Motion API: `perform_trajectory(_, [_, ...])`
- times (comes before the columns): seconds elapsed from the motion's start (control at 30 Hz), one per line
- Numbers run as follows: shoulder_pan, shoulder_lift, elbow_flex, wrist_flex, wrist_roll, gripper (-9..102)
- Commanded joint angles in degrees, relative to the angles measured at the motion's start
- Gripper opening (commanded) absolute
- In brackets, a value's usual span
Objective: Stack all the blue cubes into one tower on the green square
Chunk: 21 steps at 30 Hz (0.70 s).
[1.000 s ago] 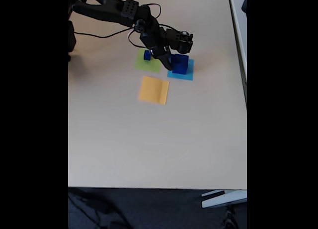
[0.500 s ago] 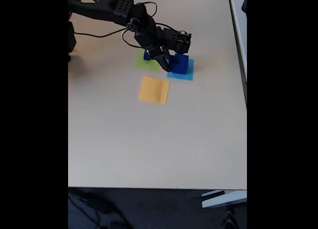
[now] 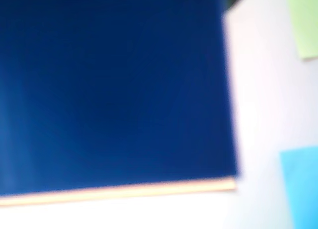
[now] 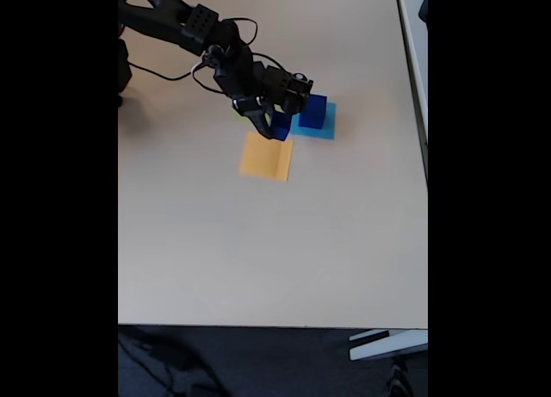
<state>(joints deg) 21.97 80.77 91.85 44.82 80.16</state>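
In the fixed view my gripper (image 4: 277,127) hangs just above the far edge of the orange-yellow square, shut on a dark blue cube (image 4: 282,125). That held cube (image 3: 114,90) takes up most of the wrist view, blurred and very close. A larger blue cube (image 4: 313,110) stands on the cyan paper square (image 4: 328,128) to the right of the gripper. A corner of the green square (image 3: 304,25) shows at the top right of the wrist view; in the fixed view the arm covers it.
The orange-yellow paper square (image 4: 266,156) lies just in front of the gripper. The arm (image 4: 185,22) and its cable (image 4: 176,72) reach in from the top left. The table's front edge (image 4: 275,325) is far below, and a white surface (image 4: 415,35) borders the right side.
The gripper has swung left and toward the front, away from the cyan square, carrying a blue cube. The arm now covers the green square and the small cube that stood on it.
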Motion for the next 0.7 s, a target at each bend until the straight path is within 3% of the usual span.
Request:
perform_trajectory(0.0, [0.4, 4.8, 1.1, -3.2, -0.1, 0])
perform_trajectory(0.4, [0.3, 5.0, 12.6, -15.9, 2.6, 0])
perform_trajectory(0.67, [0.7, 5.3, 15.6, -19.1, 2.2, 0])
